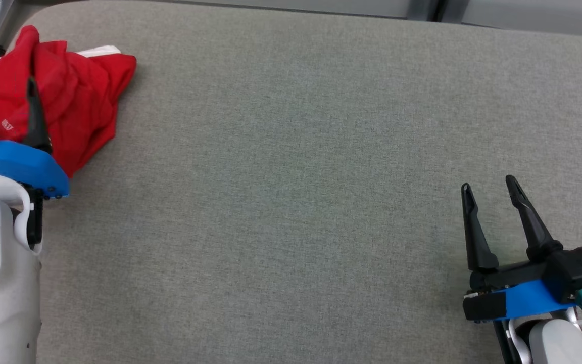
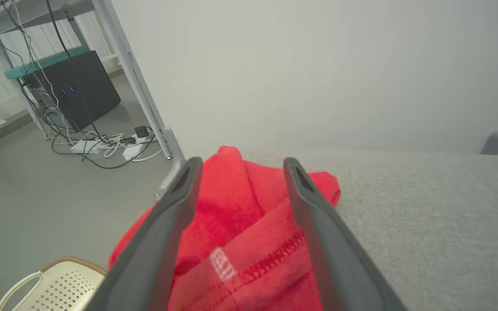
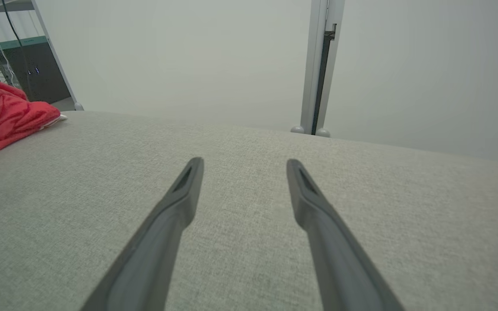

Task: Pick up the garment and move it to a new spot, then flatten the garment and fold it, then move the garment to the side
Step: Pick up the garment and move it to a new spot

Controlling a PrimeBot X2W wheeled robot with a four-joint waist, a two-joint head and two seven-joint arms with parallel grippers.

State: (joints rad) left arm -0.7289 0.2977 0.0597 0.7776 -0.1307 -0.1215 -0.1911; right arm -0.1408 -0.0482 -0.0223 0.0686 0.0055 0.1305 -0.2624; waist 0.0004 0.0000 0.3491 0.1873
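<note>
Head view: crumpled red fabric garment [image 1: 79, 96], far-left corner of grey cloth-covered table [image 1: 291, 177]; left claw [image 1: 5, 83] spread above it, right claw [image 1: 488, 183] spread over bare cloth.
Left wrist view: white garment label [image 2: 223, 264] (writing illegible); cream perforated basket [image 2: 59, 285], contents unseen.
Right wrist view: garment far left.

You see the garment [image 1: 74, 96]: red, crumpled in a loose heap, unfolded, at the far-left corner of the grey pad [image 1: 291, 151], white trim at its far edge, small white label.
</note>
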